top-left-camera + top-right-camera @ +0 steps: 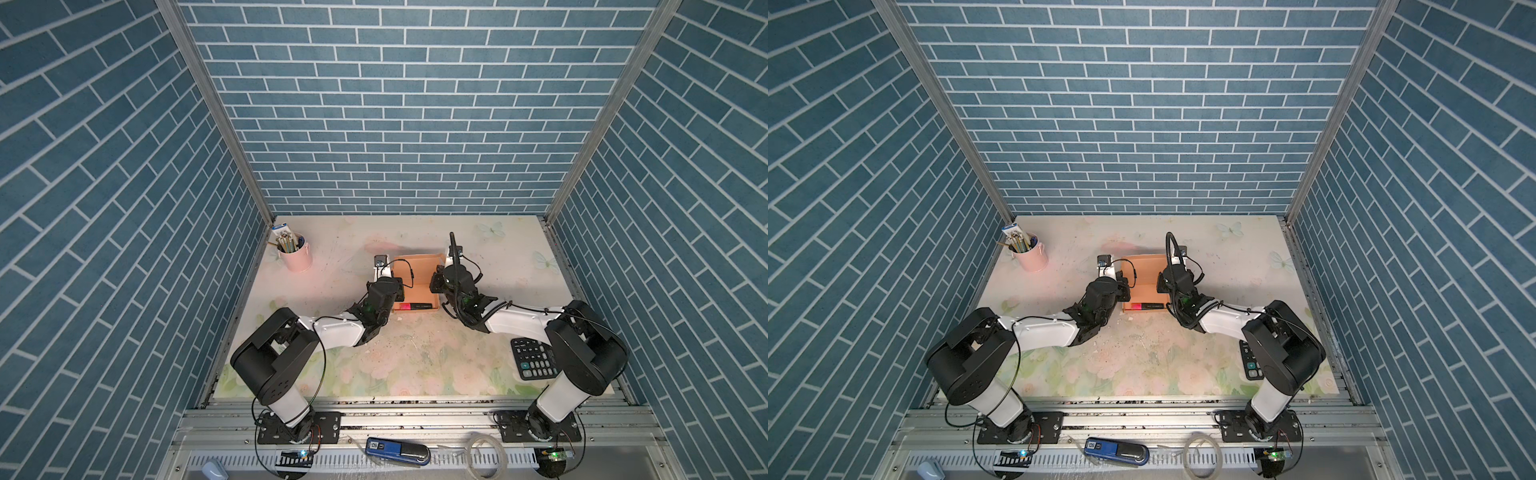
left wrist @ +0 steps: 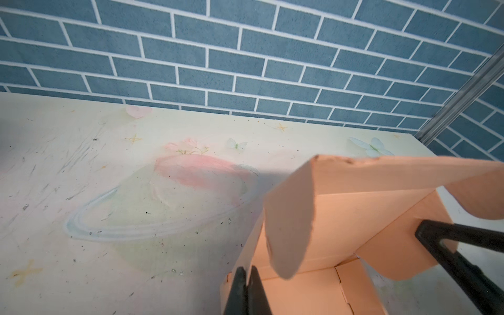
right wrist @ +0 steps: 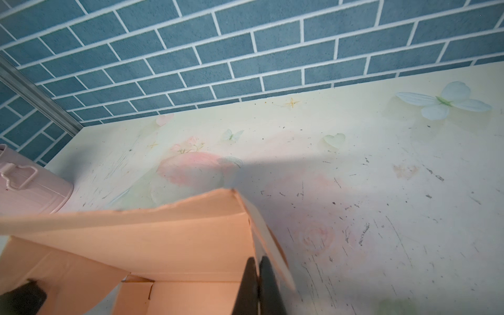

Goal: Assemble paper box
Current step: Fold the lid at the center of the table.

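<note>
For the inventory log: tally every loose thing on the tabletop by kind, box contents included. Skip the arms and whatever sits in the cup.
Box: 1
Marker: 1
Cup: 1
Calculator: 1
Total: 4

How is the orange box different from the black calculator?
The box is plain orange; the calculator is black with buttons. The box stands open with a marker inside; the calculator lies flat. The box sits in the middle; the calculator sits nearer the front, partly under the right arm. Both are rectangular.
</note>
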You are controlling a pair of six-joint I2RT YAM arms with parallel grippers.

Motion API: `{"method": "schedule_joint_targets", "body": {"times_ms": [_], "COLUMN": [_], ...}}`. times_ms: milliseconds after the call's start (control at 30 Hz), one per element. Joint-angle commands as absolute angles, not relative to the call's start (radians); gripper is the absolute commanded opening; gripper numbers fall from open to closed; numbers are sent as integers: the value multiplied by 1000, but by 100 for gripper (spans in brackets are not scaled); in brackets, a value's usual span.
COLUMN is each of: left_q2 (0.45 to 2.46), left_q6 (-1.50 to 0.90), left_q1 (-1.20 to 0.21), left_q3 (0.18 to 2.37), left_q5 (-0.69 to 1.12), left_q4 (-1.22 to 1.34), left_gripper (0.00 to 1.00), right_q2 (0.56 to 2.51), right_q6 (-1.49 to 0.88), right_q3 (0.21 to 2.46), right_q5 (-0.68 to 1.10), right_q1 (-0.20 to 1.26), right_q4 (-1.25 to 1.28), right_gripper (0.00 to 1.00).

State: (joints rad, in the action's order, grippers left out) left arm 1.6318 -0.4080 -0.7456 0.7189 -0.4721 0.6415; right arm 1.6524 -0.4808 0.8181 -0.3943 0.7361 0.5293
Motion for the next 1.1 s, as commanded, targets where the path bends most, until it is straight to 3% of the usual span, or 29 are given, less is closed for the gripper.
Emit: {"method": "schedule_joint_targets", "body": {"times_ms": [0, 700, 1067], "left_q2": [1637, 1811, 1823], "left_q6": [-451, -353, -328], "left_q1": [-767, -949, -983], "left_q3": [701, 541, 473], "left_q5": [-610, -712, -665], "left_q4": [730, 1239, 1319], "left_gripper": [4, 4, 4], "right_q2": [1614, 1536, 1607], "right_q6": [-450, -301, -261], "right_q3": [775, 448, 336], "right_q5": [-455, -371, -321], "right_q1": [732, 761, 776], "right_q4": [628, 1048, 1277], "right_gripper": [0, 0, 0]}}
